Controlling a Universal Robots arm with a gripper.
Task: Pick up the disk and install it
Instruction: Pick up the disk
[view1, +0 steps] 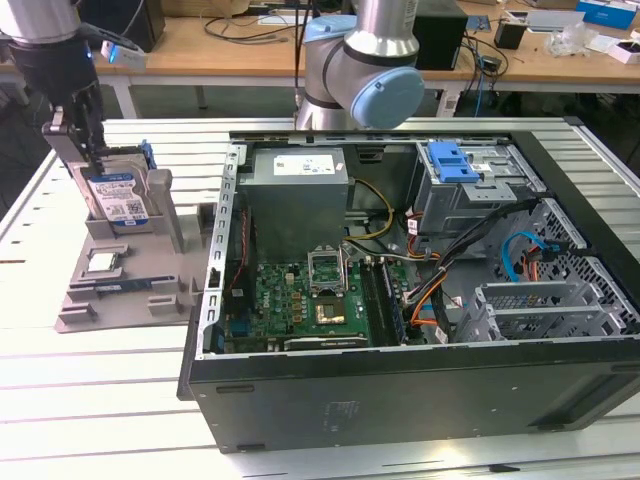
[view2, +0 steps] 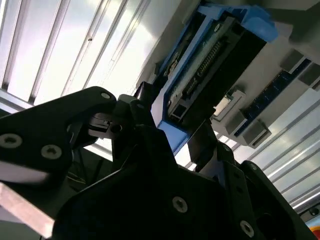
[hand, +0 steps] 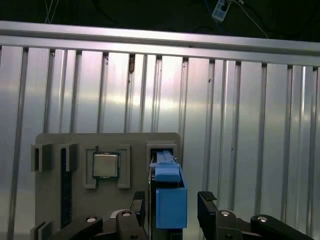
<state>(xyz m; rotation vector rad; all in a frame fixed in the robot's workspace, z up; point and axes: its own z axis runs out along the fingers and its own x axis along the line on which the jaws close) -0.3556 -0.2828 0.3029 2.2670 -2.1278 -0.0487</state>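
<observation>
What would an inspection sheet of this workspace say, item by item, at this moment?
Surface: slatted metal table carrying an open computer case.
Job's things: disk upright in grey holder.
Clutter: square chip lying in the holder.
Grippers: gripper open, astride the disk's top edge.
Cables: orange, blue and black cables inside the case.
Surroundings: wooden bench behind the table.

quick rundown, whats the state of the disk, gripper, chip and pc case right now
disk, standing upright in the grey holder, not lifted
gripper, open, straddling the disk's upper end
chip, lying flat in its recess on the holder
pc case, lying on its side, side open, insides exposed
</observation>
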